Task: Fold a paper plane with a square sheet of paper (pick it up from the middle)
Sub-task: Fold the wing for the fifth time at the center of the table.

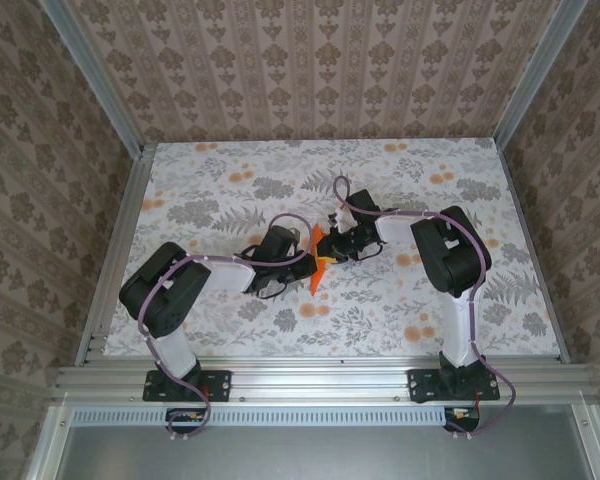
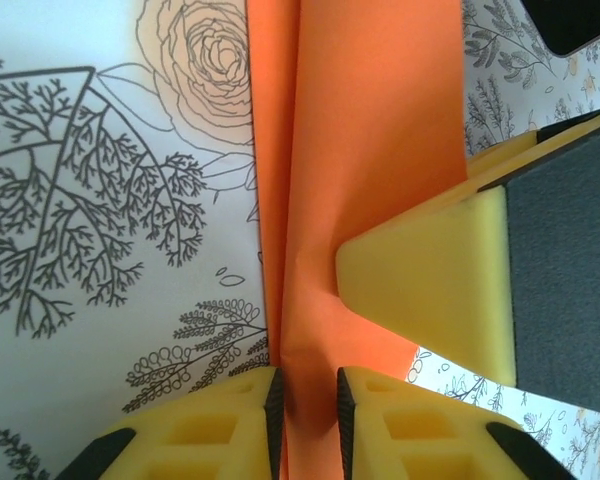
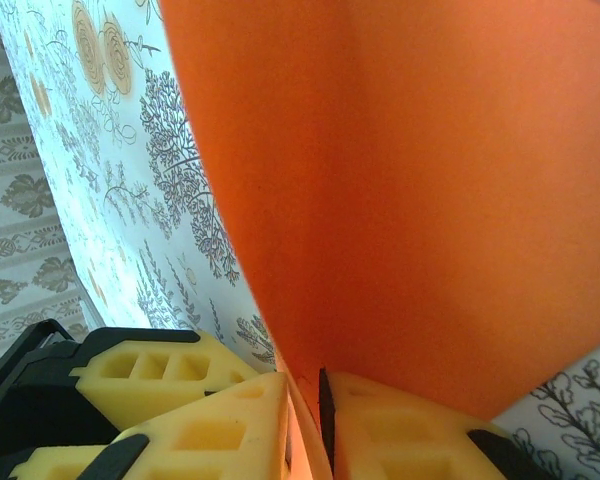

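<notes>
- Paper (image 1: 320, 262), bright orange and creased, is held up between the two arms, over the middle of the tabletop (image 1: 210, 175).
- Left end effector (image 2: 305, 405) is clamped on it; right end effector (image 3: 305, 420) too.
- Pulling apart could rip it; a weak pinch could drop it.

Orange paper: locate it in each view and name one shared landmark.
Top external: orange paper at the picture's centre.
Left wrist: orange paper, an upright central strip from top edge to bottom edge.
Right wrist: orange paper in the upper right, narrowing towards the bottom edge.
Shared landmark: floral tablecloth.
</notes>
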